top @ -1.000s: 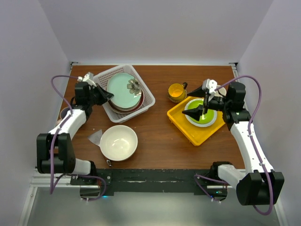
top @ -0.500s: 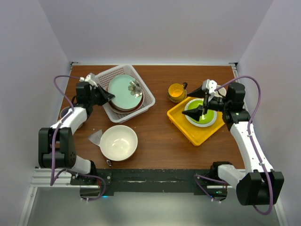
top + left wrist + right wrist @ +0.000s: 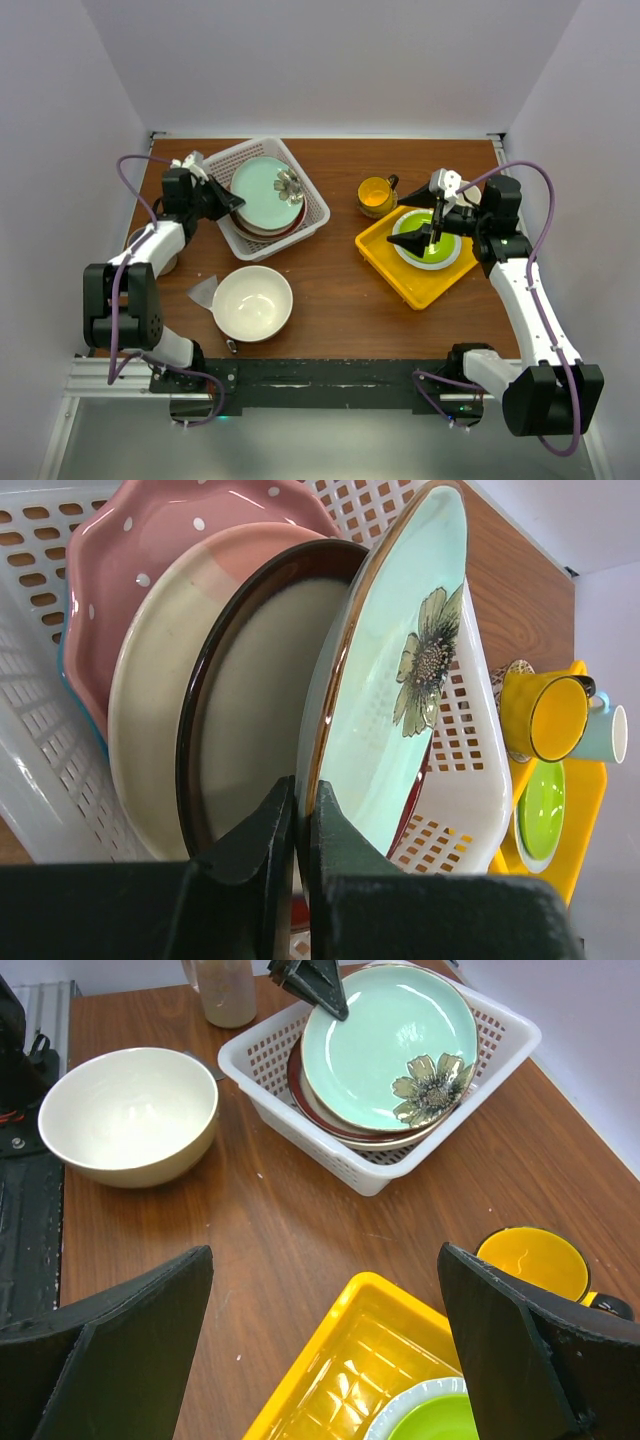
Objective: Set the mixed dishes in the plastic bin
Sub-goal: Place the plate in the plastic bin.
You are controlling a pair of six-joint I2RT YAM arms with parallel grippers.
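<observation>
White walls [image 3: 330, 70] closed off the back and both sides of the workspace, and a brown wood-grain table [image 3: 330, 300] filled the floor of it. Left of centre in the top view sat the plastic bin [image 3: 314, 203], white with slotted sides, turned at an angle to the table edge. Inside it a stack of dishes lay roughly flat: a pink dotted plate [image 3: 150, 550] at the bottom, then a cream-pink plate [image 3: 140, 690], a dark red-rimmed bowl [image 3: 250, 700] and, topmost, a mint flower plate [image 3: 265, 190]. The left gripper [image 3: 238, 201] had its fingers pinched together on that plate's rim at the bin's left side. At right of centre a yellow tray [image 3: 395, 268] held a lime-green plate [image 3: 447, 256]; the right gripper [image 3: 424, 232] hung over them, its fingers [image 3: 110, 1350] spread wide and holding nothing. Below the bin, toward the lower left, a large cream bowl [image 3: 252, 303] stood upright on the bare wood. A yellow mug [image 3: 376, 195] rested between the bin and the tray, just beside the tray's upper corner.
</observation>
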